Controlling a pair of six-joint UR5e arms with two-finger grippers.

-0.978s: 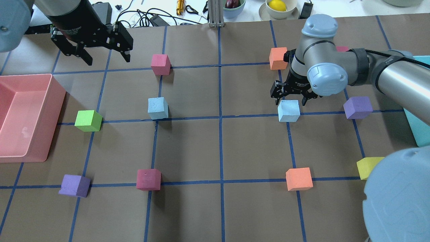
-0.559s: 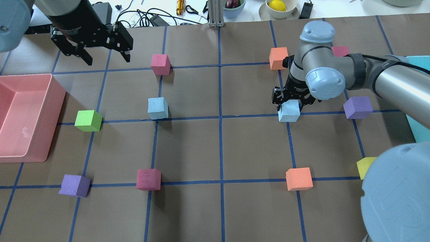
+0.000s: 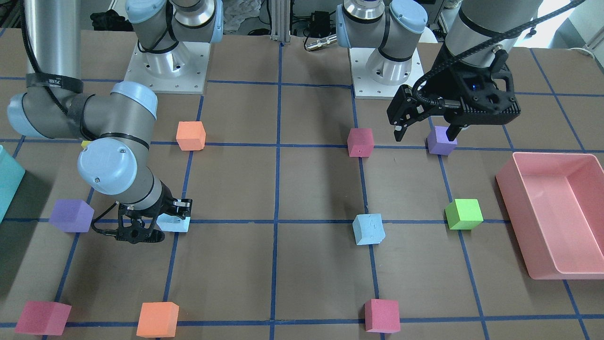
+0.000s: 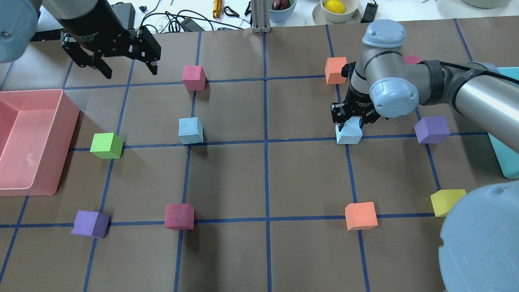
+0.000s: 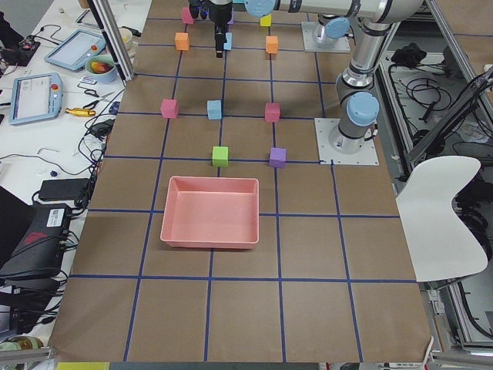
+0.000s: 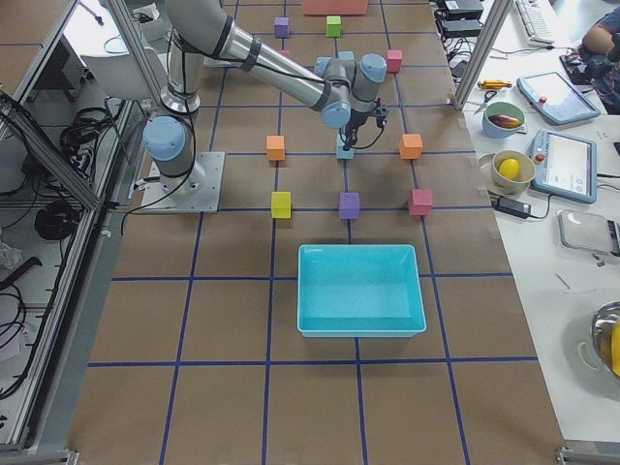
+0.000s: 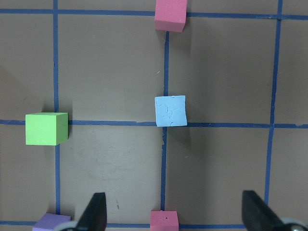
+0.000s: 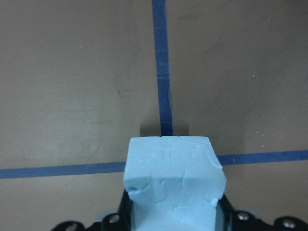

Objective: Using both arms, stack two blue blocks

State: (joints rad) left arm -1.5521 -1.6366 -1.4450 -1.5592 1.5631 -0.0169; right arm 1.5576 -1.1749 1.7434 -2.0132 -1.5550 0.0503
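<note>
One pale blue block [image 4: 349,134] is held just above the table at right centre. My right gripper [image 4: 349,123] is lowered over it, and the jaws press its two sides. The block fills the bottom of the right wrist view [image 8: 173,173] and is already a little off the paper. It shows beside the gripper in the front view [image 3: 174,223]. The second blue block [image 4: 190,130] stands alone at left centre. It is also in the front view [image 3: 368,229] and the left wrist view [image 7: 171,110]. My left gripper [image 4: 130,72] hangs open and empty high over the far left.
A pink bin [image 4: 65,121] is at the left edge and a teal bin [image 4: 502,158] at the right. Green [image 4: 106,145], purple [image 4: 432,129], orange [image 4: 335,69], dark pink [image 4: 194,77] and yellow [image 4: 446,201] cubes are spread over the taped grid.
My right gripper came down from just above the right blue block, straddled it and closed on its sides. The left arm has not moved.
</note>
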